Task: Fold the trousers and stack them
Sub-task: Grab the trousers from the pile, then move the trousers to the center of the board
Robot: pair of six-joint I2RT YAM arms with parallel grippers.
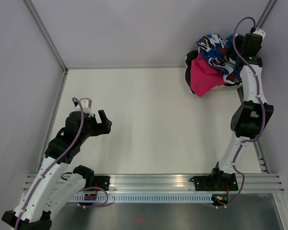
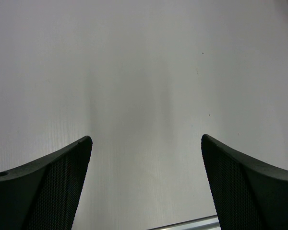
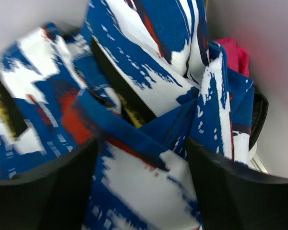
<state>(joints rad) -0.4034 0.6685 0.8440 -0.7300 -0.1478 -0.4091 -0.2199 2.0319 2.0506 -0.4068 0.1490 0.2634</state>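
Note:
The trousers [image 1: 218, 52] lie crumpled on a pile of clothes in the table's far right corner, blue with white, red, black and yellow blotches. My right gripper [image 1: 240, 56] reaches down into them. In the right wrist view the trousers [image 3: 134, 72] fill the frame. A white and blue fold is bunched between the right gripper's [image 3: 140, 163] spread fingers, which stand open and press into the cloth on both sides. My left gripper [image 1: 104, 122] hovers open over bare table at the near left. Nothing lies between the left gripper's [image 2: 146, 143] fingers.
A bright pink garment [image 1: 202, 79] lies under the trousers, with a black one [image 1: 187, 61] at the pile's left edge. Grey walls close in the table on the left, back and right. An aluminium rail [image 1: 153, 182] runs along the near edge.

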